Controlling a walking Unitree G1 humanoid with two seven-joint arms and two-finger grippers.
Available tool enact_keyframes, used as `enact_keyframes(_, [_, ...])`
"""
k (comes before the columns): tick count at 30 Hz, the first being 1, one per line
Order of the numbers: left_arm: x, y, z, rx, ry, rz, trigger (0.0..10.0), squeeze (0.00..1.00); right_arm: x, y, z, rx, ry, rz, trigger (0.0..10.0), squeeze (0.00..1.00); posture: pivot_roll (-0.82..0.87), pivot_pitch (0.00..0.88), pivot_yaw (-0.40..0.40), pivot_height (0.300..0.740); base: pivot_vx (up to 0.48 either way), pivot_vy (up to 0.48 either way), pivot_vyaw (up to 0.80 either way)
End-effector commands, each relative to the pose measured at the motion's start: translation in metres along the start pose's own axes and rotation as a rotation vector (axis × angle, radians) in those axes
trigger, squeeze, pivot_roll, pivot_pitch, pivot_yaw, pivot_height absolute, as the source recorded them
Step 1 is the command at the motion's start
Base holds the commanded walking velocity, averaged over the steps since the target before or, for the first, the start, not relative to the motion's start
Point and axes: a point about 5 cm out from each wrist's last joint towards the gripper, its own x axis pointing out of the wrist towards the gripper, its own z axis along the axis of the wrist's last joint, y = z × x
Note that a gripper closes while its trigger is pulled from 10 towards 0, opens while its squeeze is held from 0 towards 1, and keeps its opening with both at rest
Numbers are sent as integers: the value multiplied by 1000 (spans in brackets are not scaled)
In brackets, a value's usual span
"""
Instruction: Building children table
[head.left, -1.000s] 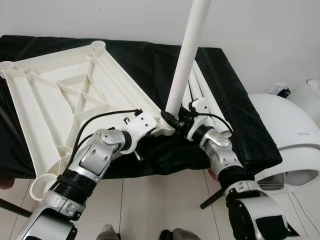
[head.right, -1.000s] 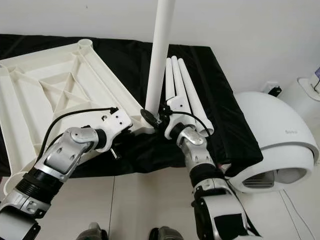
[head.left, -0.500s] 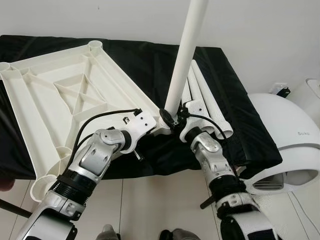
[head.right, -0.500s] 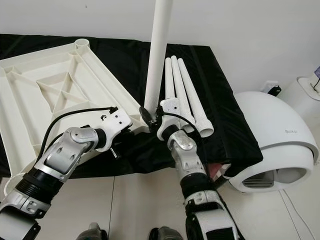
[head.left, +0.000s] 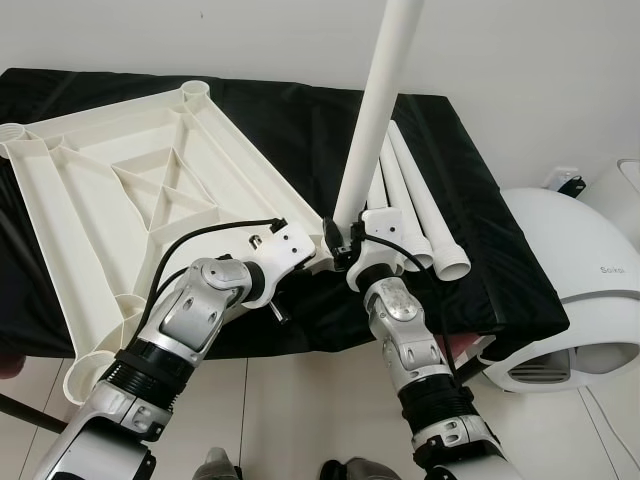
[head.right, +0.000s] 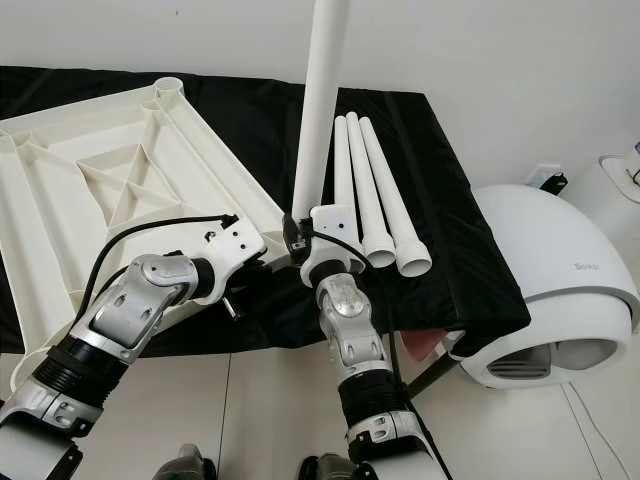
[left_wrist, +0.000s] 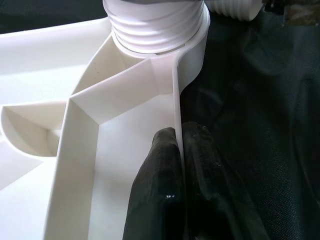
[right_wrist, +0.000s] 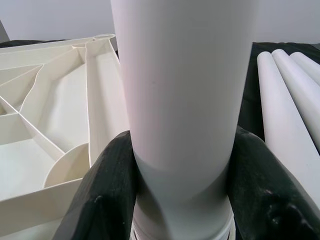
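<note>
Leg (head.left: 375, 110): you saw it stand upright, long axis near vertical, its threaded foot in the corner socket (left_wrist: 159, 25) of the tabletop (head.left: 130, 190).
Tabletop: it lay upside down on the black cloth (head.left: 300, 120), ribs up.
Spare legs (head.right: 375, 200): three lay side by side on the cloth, just beside the standing leg.
Right gripper (right_wrist: 180, 200): clamped on the leg's base.
Left gripper (left_wrist: 177, 165): pinched the tabletop rim near the socket.
Writing: the white appliance (head.left: 575, 300) carried a mark you could not read.

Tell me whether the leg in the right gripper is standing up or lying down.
Standing up. The leg rises from the tabletop's corner socket, the right gripper clamped round its base; three spare legs lie flat beside it.
</note>
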Motion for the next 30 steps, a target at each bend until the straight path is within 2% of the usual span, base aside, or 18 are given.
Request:
enact_keyframes(1, [2,-3,10,32,-29,-7,10000,0,-2,6,-3,27,25,-4,1451,0,13,32,-65,740,0,0,0])
enact_keyframes(2, [2,-3,10,31,-29,-7,10000,0,-1,4,-3,26,28,-8,4667,0,12,34,-65,740,0,0,0])
enact_keyframes(3, [2,-3,10,31,-29,-8,10000,0,0,4,-3,31,35,6,10000,0,11,35,-65,740,0,0,0])
enact_keyframes(5, [2,-3,10,31,-29,-8,10000,0,0,5,-3,33,37,12,10000,0,11,35,-65,740,0,0,0])
enact_keyframes(6, [2,-3,10,31,-29,-7,10000,0,0,4,-2,34,30,15,10000,349,12,35,-65,740,0,0,0])
enact_keyframes(8, [2,-3,10,30,-29,-7,10000,0,0,3,-1,38,22,17,10000,349,11,36,-64,740,0,0,0])
enact_keyframes(9, [2,-3,10,30,-29,-6,10000,0,0,2,1,40,14,27,10000,1000,11,35,-65,740,0,0,0])
enact_keyframes(20, [1,-1,10,29,-29,-3,10000,0,2,-8,4,75,5,109,10000,1000,11,39,-61,740,0,0,0])
enact_keyframes(23, [1,-1,10,28,-29,-1,10000,0,3,-17,5,90,-9,157,10000,1000,11,41,-59,740,0,0,0])
enact_keyframes(24, [1,0,10,29,-28,0,10000,0,4,-26,7,90,-21,207,10000,1000,10,42,-58,740,0,0,0])
enact_keyframes(30, [0,1,10,29,-28,1,10000,0,3,-35,6,74,-17,259,10000,1000,11,42,-57,740,0,0,0])
